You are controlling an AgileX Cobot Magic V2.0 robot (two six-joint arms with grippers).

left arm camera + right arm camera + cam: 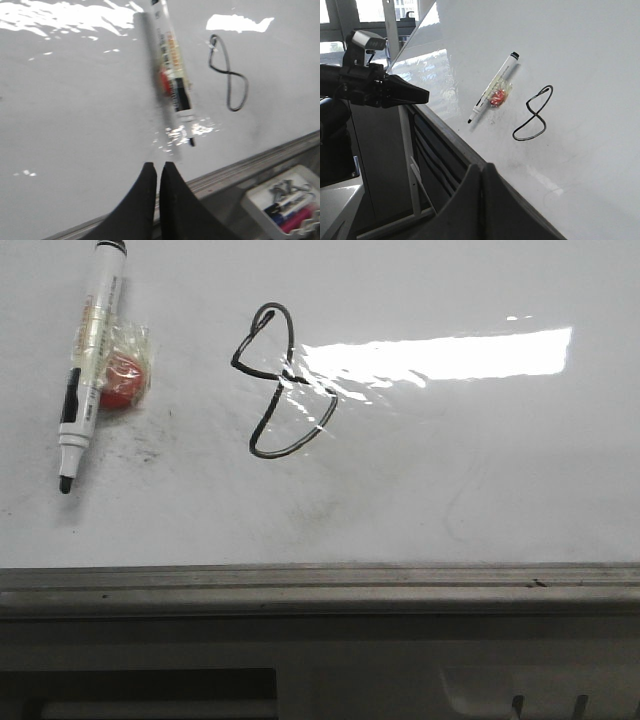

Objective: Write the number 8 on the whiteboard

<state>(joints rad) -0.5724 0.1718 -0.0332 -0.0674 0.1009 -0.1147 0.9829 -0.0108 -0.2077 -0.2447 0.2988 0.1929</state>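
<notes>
A thin black lopsided number 8 (283,382) is drawn on the glossy whiteboard (480,480); it also shows in the left wrist view (227,75) and the right wrist view (534,114). A white marker (88,360) with its black tip bare lies on the board left of the 8, beside a red round thing (123,380) in clear wrap. My left gripper (158,165) is shut and empty, off the board near its edge rail (320,578); it also shows in the right wrist view (422,95). My right gripper (481,166) is shut and empty by the same rail.
A white tray (287,205) with several markers sits below the board's rail. Bright light glare (440,355) lies across the board right of the 8. Faint grey smudges (320,500) mark the board below the 8. A dark frame (410,155) stands under the board.
</notes>
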